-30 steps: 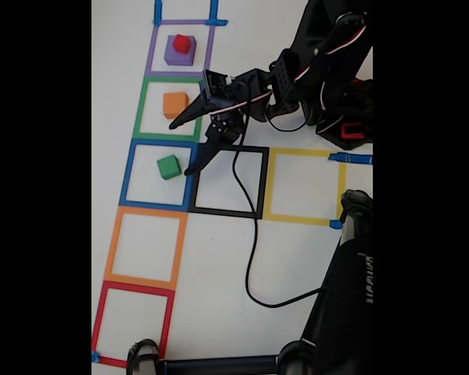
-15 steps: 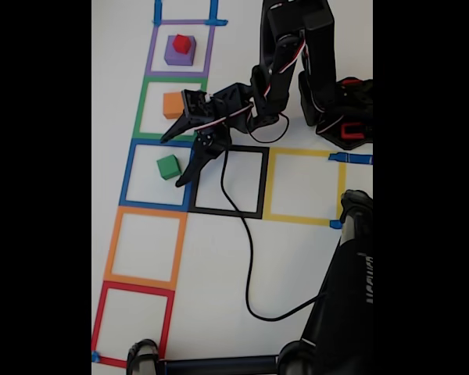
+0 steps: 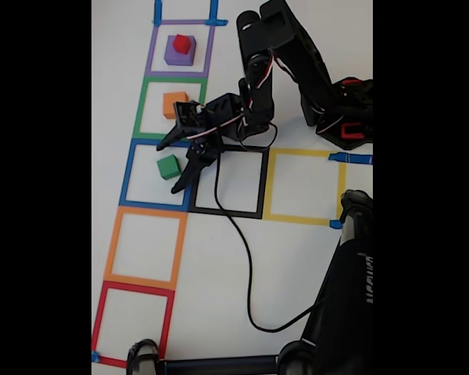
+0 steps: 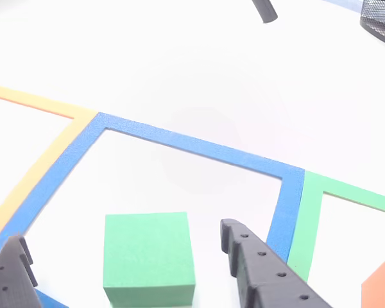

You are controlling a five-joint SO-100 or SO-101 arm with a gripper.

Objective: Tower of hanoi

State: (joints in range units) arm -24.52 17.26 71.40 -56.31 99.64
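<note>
- Green cube (image 3: 169,166) (image 4: 149,258): resting inside the blue tape square (image 3: 159,174), in the fixed view the lowest of three occupied squares; it appears to be the piece addressed.
- Gripper (image 3: 174,166) (image 4: 119,253): jaws spread wide, one finger either side of the green cube, nothing clamped; contact cannot be told.
- Orange cube (image 3: 174,104): in the green tape square (image 3: 170,108), partly covered by the gripper body.
- Red cube (image 3: 182,44): stacked on the purple cube (image 3: 177,54), smaller upon larger.

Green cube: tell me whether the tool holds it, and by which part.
Nothing is held. The tool is open, its fingers on either side of the green cube, not touching it.
</note>
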